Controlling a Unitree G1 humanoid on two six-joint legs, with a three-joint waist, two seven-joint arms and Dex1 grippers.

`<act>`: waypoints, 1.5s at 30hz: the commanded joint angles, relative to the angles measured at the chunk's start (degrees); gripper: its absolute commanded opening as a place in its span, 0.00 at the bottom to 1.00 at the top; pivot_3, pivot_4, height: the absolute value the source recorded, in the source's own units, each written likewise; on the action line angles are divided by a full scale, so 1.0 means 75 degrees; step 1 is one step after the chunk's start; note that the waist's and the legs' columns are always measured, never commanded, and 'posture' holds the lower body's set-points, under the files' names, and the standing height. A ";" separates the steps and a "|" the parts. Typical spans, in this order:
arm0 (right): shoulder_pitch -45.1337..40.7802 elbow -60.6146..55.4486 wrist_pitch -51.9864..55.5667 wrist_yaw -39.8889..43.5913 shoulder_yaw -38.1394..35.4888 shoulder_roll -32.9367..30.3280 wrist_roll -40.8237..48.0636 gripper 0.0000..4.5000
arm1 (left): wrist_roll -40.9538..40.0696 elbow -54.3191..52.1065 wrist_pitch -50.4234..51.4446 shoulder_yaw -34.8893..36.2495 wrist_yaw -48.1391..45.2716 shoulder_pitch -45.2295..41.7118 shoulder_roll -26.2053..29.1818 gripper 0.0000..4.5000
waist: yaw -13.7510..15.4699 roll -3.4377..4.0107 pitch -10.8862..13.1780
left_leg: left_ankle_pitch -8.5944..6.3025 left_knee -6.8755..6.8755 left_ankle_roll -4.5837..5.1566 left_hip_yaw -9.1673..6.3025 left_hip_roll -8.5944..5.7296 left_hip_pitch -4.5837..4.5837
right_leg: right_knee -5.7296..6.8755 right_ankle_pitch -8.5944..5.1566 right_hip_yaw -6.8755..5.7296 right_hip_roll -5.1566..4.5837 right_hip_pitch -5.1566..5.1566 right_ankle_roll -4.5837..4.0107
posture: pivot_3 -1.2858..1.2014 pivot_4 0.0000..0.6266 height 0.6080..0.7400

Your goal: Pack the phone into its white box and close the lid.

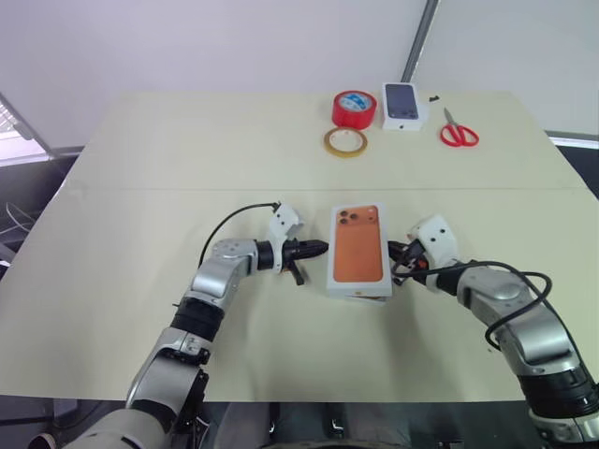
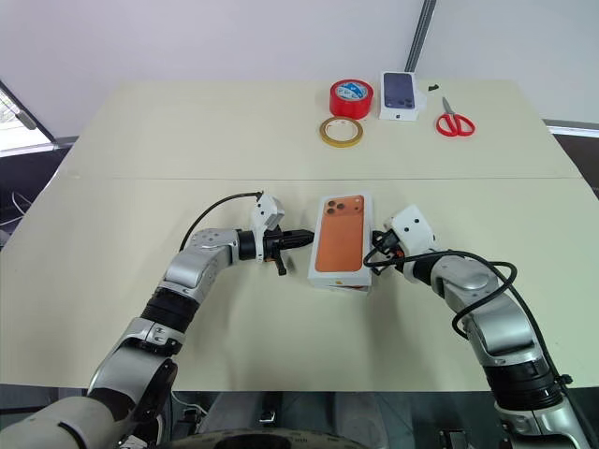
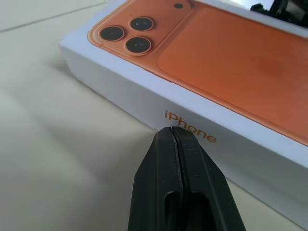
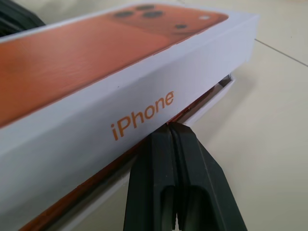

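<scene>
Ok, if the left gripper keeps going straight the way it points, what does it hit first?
Most likely the white rectangular lid with the orange phone picture: the shut left gripper points at its long side wall, by the orange lettering, and already looks at or nearly touching it.

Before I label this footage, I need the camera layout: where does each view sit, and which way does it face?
Left and right eye views: on the head, looking forward and down over the table; both arms, left hand and right hand flank the lid.
Left wrist view: on the left wrist, along its shut fingers, facing the lid's printed side.
Right wrist view: on the right wrist, its shut fingers below the lid's rim, where the white box shows.
All share the lid.
</scene>
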 commanded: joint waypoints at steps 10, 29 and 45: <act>0.0313 0.0151 -0.0961 0.0533 -0.0278 -0.0866 -0.1073 0.01 | -0.0089 -0.0262 -0.0128 0.0036 -0.0041 0.0052 0.0062 0.00 | -0.0008 0.0000 0.0000 | 0.0001 0.0001 -0.0001 0.0001 -0.0002 0.0002 | 0.0001 0.0000 0.0000 0.0002 0.0001 0.0000 | 0.52 0.24 1.00; 0.0588 -0.0810 -0.0837 0.2192 -0.0110 -0.0506 0.0151 0.01 | -0.0287 0.1112 -0.0713 0.0165 0.0258 -0.1365 -0.1180 0.00 | 0.0007 -0.0002 0.0001 | 0.0002 0.0005 -0.0003 0.0000 -0.0008 0.0011 | 0.0002 0.0000 -0.0001 0.0004 0.0014 0.0001 | 0.52 0.24 1.00; 0.0510 -0.0652 -0.0955 0.1940 0.0083 -0.0263 -0.0274 0.01 | 0.0268 0.1682 -0.1122 -0.0157 -0.0012 -0.0962 -0.0783 0.00 | -0.0079 -0.0019 -0.0013 | -0.0007 -0.0014 0.0009 -0.0005 0.0010 0.0155 | -0.0031 -0.0003 -0.0001 0.0016 0.0157 0.0001 | 0.52 0.24 1.00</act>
